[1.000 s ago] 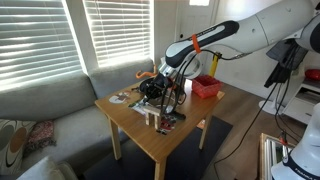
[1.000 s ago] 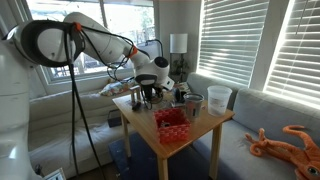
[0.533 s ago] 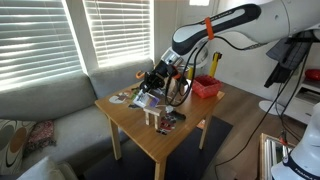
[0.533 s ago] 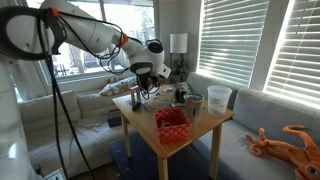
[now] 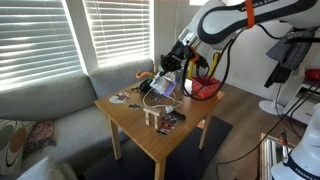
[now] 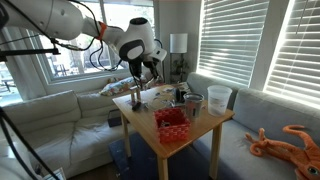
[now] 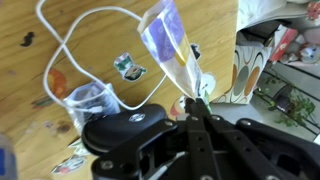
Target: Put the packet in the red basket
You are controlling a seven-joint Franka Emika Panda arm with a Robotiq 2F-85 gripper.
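Note:
The packet (image 5: pixel 165 88) is pale whitish with a blue-lilac tint and hangs from my gripper (image 5: pixel 166 71) above the middle of the wooden table (image 5: pixel 130 115). The wrist view shows the packet (image 7: pixel 165 40) pinched at its end between my shut fingers (image 7: pixel 193 100). In an exterior view the packet (image 6: pixel 137 98) dangles below the gripper (image 6: pixel 137 82). The red basket (image 5: pixel 207 89) stands at a table corner, apart from the gripper; it also shows in an exterior view (image 6: pixel 172 123).
A white cable loop (image 7: pixel 75 45) and a small clear plastic bag lie on the table under the gripper. Flat stickers lie near the table's edge. A clear jug (image 6: pixel 218 98) stands beside the basket. A sofa (image 5: pixel 45 105) runs behind the table.
The arm has risen from the table with the packet held in the gripper, lifting it clear of the surface and shifting slightly toward the basket side.

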